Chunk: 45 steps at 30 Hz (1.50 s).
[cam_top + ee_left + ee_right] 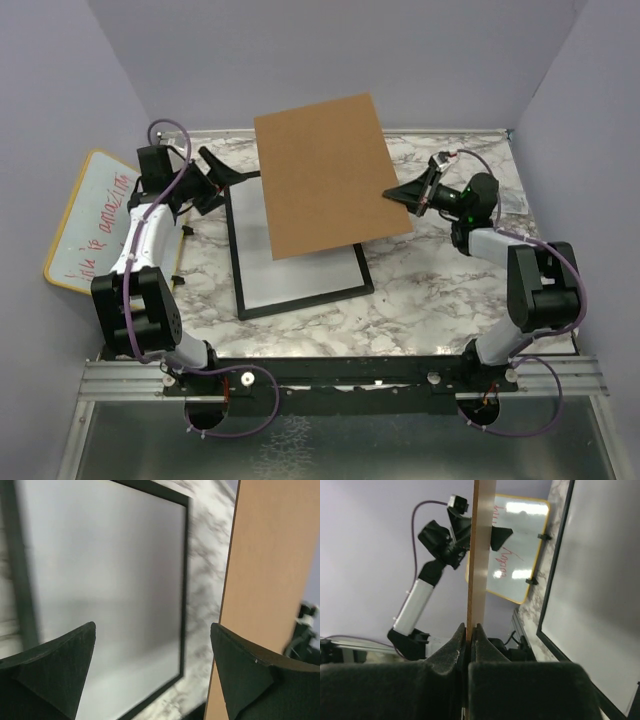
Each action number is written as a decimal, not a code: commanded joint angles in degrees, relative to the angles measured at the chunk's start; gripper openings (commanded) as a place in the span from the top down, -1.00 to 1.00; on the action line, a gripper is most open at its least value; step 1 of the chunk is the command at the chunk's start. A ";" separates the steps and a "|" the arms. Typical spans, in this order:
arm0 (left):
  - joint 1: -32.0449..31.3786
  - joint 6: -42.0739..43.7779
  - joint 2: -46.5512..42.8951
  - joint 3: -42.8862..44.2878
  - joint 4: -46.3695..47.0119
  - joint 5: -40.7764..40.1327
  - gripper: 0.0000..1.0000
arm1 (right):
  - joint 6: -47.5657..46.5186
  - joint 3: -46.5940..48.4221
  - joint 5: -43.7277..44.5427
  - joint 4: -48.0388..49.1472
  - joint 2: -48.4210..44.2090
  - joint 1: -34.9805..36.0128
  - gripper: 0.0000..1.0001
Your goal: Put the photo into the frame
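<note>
The thin black frame [305, 303] lies flat on the marble table with a plain white sheet [290, 270] inside it. I cannot tell whether that sheet is the photo; no printed side shows. A brown backing board [330, 175] hangs tilted above the frame's far half. My right gripper [400, 193] is shut on the board's right edge, and the right wrist view shows the board edge-on [482, 545] pinched between the jaws [470, 630]. My left gripper [225, 185] stands open beside the board's left edge and holds nothing. Its wrist view looks between its fingers [152, 630] at the frame [184, 580] and the board [270, 555].
A yellow-rimmed whiteboard [90, 220] with red writing leans off the table's left edge, and it also appears behind the board in the right wrist view [520, 540]. Purple walls close in the back and both sides. The arm bases sit on a metal rail [340, 378] at the near edge.
</note>
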 commanded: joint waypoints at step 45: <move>3.31 7.82 16.29 -10.33 -0.37 -24.16 0.15 | -24.95 -7.63 18.59 -7.11 10.84 18.64 0.99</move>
